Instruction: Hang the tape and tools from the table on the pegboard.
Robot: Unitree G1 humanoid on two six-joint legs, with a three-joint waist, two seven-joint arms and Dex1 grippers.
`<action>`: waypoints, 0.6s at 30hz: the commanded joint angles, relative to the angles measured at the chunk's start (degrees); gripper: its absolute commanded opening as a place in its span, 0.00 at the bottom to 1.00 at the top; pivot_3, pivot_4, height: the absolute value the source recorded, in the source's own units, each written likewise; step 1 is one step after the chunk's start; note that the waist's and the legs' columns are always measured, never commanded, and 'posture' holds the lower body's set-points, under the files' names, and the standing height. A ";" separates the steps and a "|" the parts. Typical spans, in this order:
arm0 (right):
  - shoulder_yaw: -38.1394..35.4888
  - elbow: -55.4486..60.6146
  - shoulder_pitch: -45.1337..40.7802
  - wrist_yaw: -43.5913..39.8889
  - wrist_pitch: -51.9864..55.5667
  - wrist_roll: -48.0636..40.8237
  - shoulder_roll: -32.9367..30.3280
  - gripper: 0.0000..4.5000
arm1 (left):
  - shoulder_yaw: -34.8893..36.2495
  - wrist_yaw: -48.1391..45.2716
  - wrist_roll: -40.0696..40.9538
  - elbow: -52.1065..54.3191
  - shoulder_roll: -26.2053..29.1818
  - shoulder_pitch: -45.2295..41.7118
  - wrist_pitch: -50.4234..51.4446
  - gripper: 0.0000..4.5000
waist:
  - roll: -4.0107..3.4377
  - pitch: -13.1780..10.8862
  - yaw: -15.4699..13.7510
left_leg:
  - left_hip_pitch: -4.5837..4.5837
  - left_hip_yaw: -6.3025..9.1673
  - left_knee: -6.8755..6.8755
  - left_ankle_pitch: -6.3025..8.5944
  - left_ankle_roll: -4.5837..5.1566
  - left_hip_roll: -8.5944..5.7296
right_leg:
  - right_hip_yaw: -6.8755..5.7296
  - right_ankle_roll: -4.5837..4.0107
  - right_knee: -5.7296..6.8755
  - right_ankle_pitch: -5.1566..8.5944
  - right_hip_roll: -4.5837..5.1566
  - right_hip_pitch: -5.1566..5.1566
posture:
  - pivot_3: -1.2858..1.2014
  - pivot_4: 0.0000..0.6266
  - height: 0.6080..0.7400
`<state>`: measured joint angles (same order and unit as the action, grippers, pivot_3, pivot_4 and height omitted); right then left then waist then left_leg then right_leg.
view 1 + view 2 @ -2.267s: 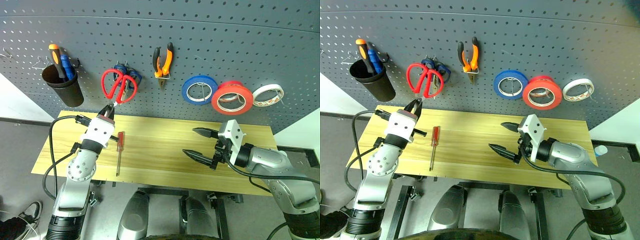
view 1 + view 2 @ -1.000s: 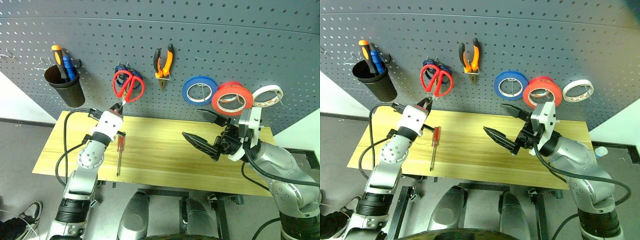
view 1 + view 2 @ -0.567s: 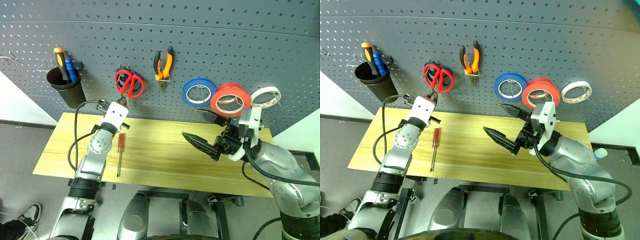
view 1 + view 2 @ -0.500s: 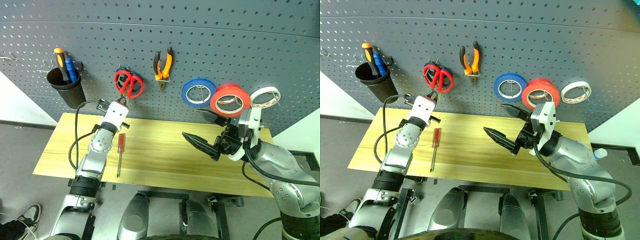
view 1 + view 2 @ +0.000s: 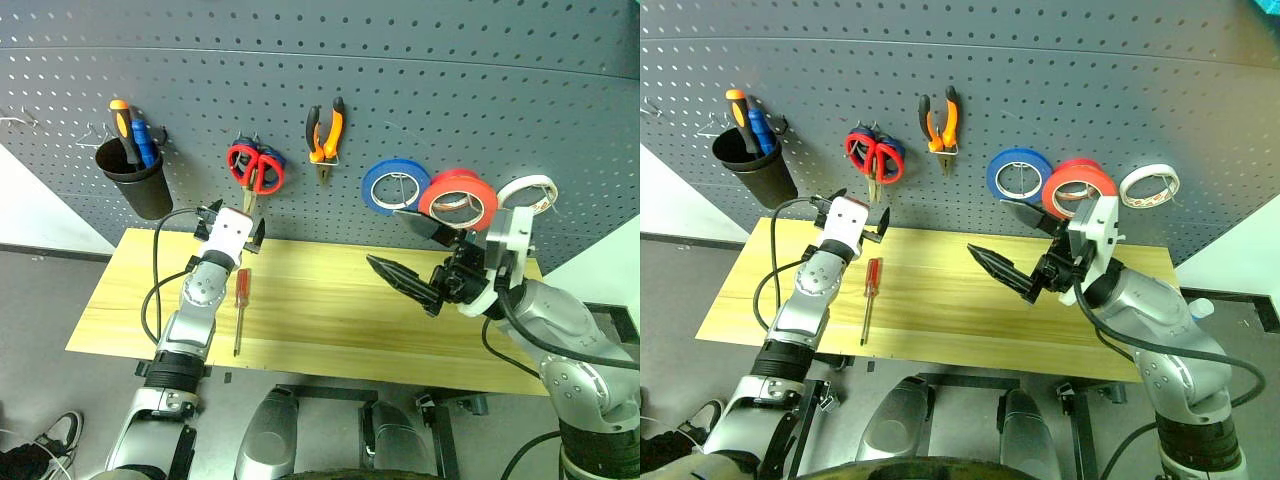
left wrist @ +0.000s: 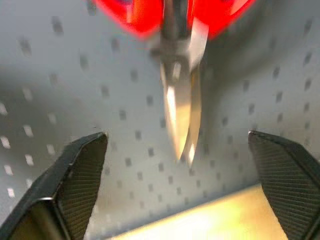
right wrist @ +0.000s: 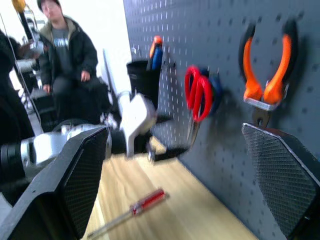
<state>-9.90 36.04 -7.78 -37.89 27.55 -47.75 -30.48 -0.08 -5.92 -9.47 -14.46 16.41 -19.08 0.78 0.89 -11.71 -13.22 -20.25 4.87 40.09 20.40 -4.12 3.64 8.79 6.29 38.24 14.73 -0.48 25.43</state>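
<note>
Pegboard: dark grey wall panel behind table.
Red scissors: hanging on pegboard, blades down, in front of blue-handled scissors; free of any grip.
Pliers: on pegboard, right of scissors, jaws down.
Red tape: on pegboard, btwn blue roll & white roll.
Screwdriver: flat on table, red handle toward pegboard, just right of L arm.
L gripper: just below scissor tips, fingers wide apart, holding nothing; blades sit btwn the 2 fingers in wrist view.
R gripper: above table, R of centre, fingers spread wide, empty.
Cup: black, far L on pegboard, 2 screwdrivers inside.
Person: seated in background, dark jacket.
</note>
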 commanded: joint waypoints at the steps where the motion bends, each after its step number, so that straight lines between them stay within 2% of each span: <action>1: -1.62 3.84 -1.21 0.98 0.42 -4.20 -0.60 1.00 | 2.60 -1.23 1.20 5.48 2.31 3.54 2.28 0.99 | 0.01 0.07 -0.10 | 0.01 0.01 0.00 0.00 0.00 0.00 | 0.00 0.00 0.02 0.00 0.00 0.00 | 0.63 0.19 0.52; 4: -0.53 4.62 -0.11 0.77 0.90 -3.86 -1.55 1.00 | 3.71 -2.36 2.66 7.29 2.87 6.71 5.74 0.99 | -0.04 0.30 -0.32 | 0.00 0.02 -0.01 0.00 0.01 0.00 | -0.02 0.00 0.04 0.00 0.00 0.00 | 0.63 0.20 0.52; 9: 2.07 4.92 3.12 -1.49 0.69 -0.74 -4.08 1.00 | 4.64 -5.35 6.84 9.03 1.53 9.51 17.15 0.99 | 0.01 0.46 -0.21 | 0.03 0.02 0.04 0.00 0.00 -0.01 | -0.01 -0.06 0.02 0.03 0.01 -0.08 | 0.63 0.21 0.52; 14: 2.45 4.60 3.15 -1.92 0.50 -0.64 -4.93 1.00 | 4.06 -7.74 10.00 7.72 0.56 7.65 32.97 0.99 | 0.06 0.51 0.04 | 0.14 0.03 0.04 -0.01 0.00 -0.01 | -0.01 -0.18 0.10 0.09 -0.02 -0.09 | 0.64 0.21 0.52; 18: 2.83 4.71 2.87 -1.82 0.72 -0.60 -4.80 1.00 | 3.16 -8.49 11.17 5.64 0.04 4.54 40.12 0.99 | 0.06 0.52 0.03 | 0.15 0.05 0.04 -0.01 0.00 0.00 | 0.00 -0.18 0.12 0.09 -0.05 -0.10 | 0.64 0.21 0.52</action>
<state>-7.03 38.93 -4.50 -39.62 28.58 -48.05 -34.94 3.41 -14.09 1.02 -9.07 16.51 -13.26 38.75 0.95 -11.19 -13.19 -20.11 4.93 40.14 20.39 -4.12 3.64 8.78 6.11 38.36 14.82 -0.53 25.34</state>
